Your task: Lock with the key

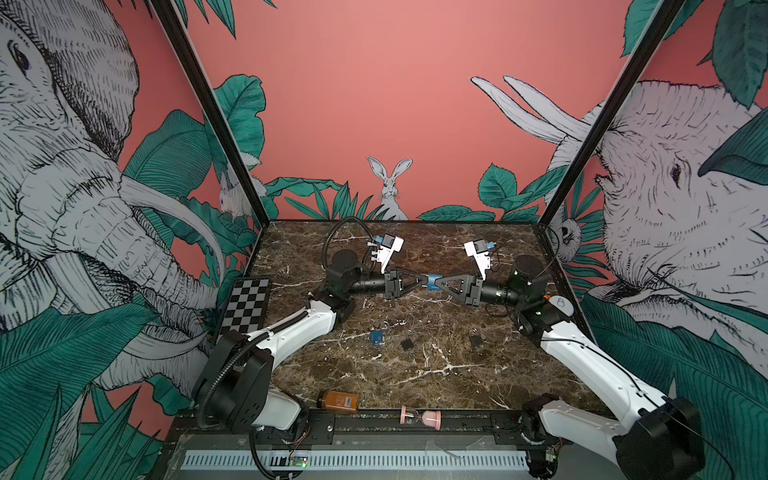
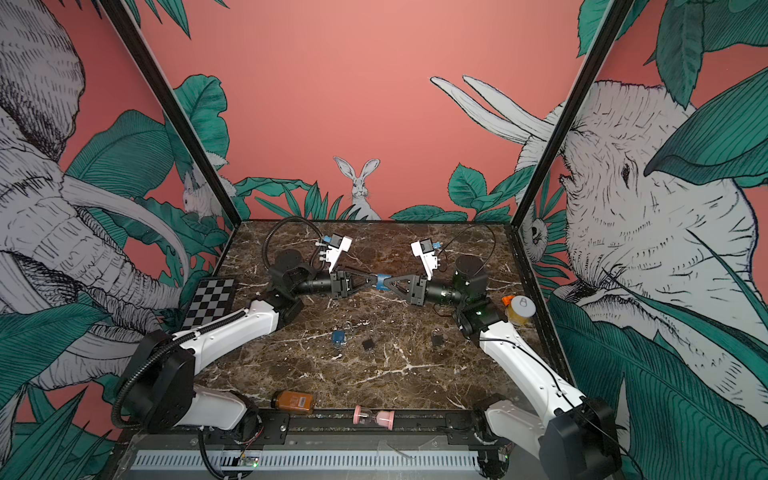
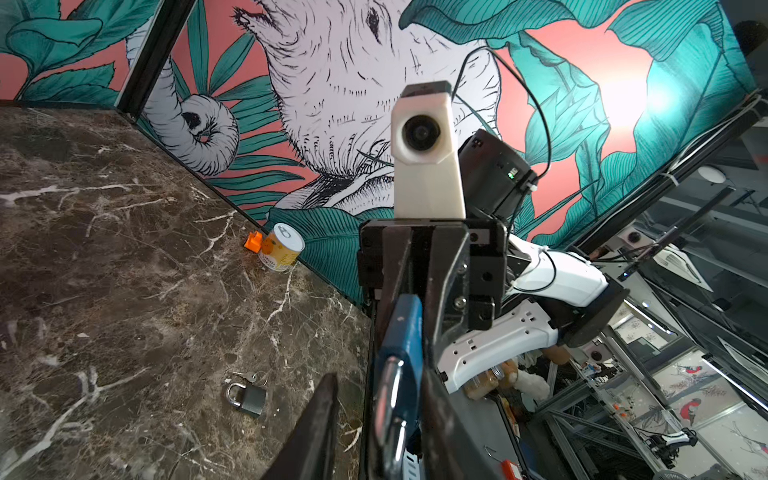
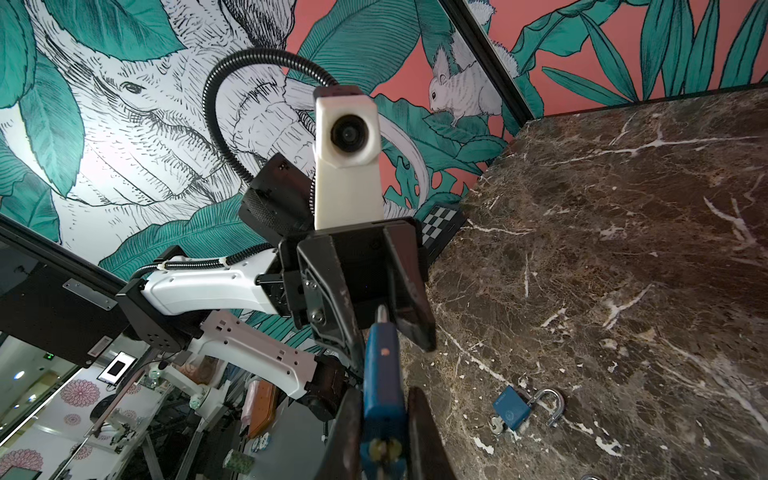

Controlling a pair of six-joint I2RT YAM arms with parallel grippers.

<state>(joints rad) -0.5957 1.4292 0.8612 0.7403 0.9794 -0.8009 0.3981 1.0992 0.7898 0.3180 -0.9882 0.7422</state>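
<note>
The blue padlock (image 4: pixel 382 374) is held in mid-air above the middle of the marble table (image 1: pixel 415 374), where the two arms meet. The right gripper (image 4: pixel 384 436) is clamped on its body, a finger pressed to each flat face. The left gripper (image 4: pixel 380 328) is seen with its jaws apart, straddling the steel shackle (image 3: pixel 388 399) without gripping it. A brass piece (image 4: pixel 382 449) shows at the keyway end of the body; whether it is the key cannot be told. For the lock to be made well, the body should be kept steady in the right gripper, the shackle seated fully, and the key taken squarely and turned about its own axis, so that the padlock is not twisted out of the grip
</note>
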